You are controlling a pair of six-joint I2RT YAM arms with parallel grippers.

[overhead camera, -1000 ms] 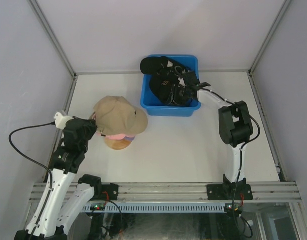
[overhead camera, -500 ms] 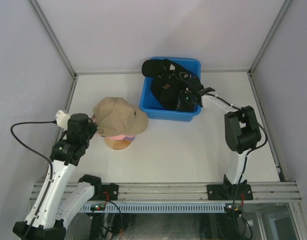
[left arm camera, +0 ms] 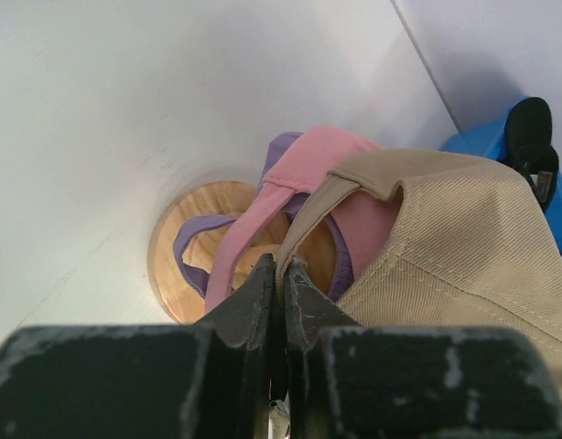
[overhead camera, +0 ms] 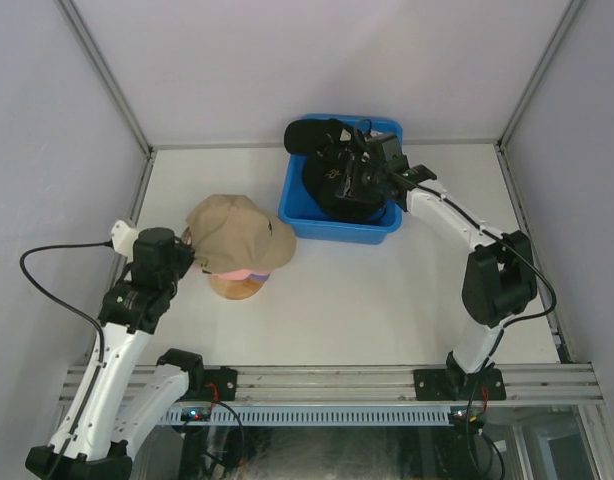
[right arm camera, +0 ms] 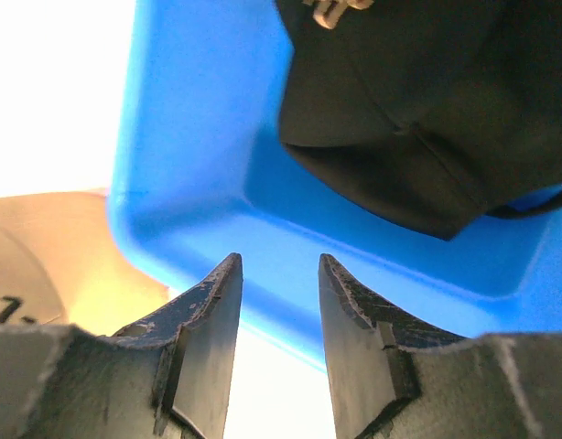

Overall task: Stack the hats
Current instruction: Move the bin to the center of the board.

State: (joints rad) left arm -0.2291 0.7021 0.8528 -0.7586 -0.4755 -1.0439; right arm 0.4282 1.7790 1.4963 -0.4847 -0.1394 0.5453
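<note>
1. While pressed together, the left fingers pinch the rear band of the tan cap.
2. Tan cap sits on top of the pink cap and lavender cap, all on the wooden stand, left side of the worktop.
3. Right fingers: roughly half open, holding nothing, hovering at the blue bin, over its middle.
4. Black cap lies in that bin, far centre, brim poking over the far-left rim.
</note>
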